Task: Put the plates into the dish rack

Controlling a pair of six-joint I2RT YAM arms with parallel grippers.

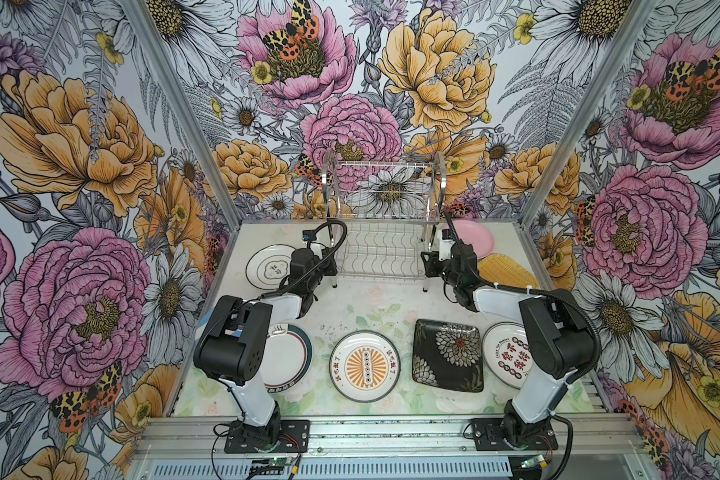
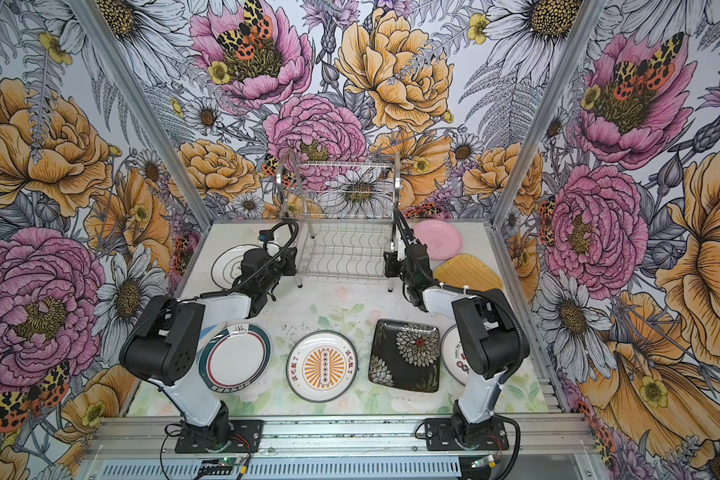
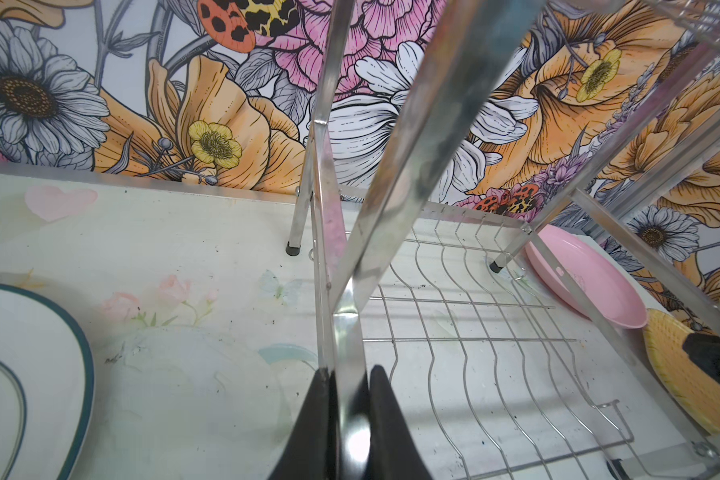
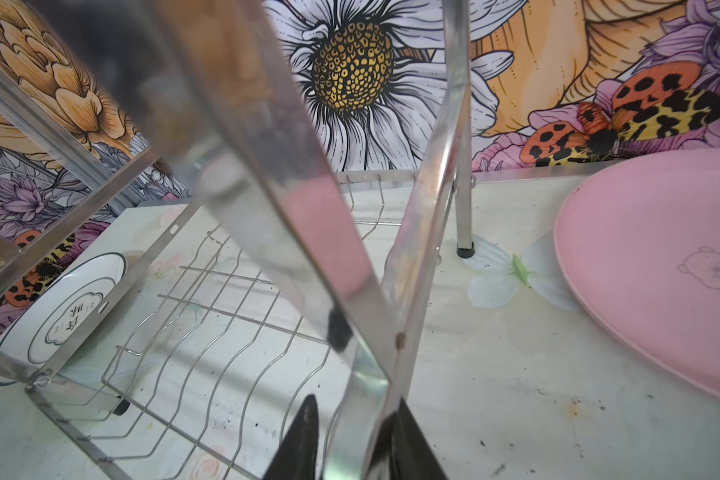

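Note:
The steel dish rack (image 1: 385,249) (image 2: 341,253) stands bare at the back of the table. My left gripper (image 1: 330,268) (image 3: 350,370) is shut on its left side frame (image 3: 391,208). My right gripper (image 1: 427,259) (image 4: 356,399) is closed round the right side frame (image 4: 308,249), one finger pressed on it and the other close beside. Flat on the table lie the plates: cloud-mark white (image 1: 267,266), pink (image 1: 474,237) (image 4: 661,270), yellow woven (image 1: 506,270), green-rimmed (image 1: 292,357), orange sunburst (image 1: 364,365), black floral square (image 1: 447,359) and red-lettered white (image 1: 506,353).
Floral walls close in the table on three sides, with metal posts at the back corners. The arm bases sit on an aluminium rail (image 1: 391,432) along the front edge. Bare tabletop (image 1: 375,299) lies between the rack and the front row of plates.

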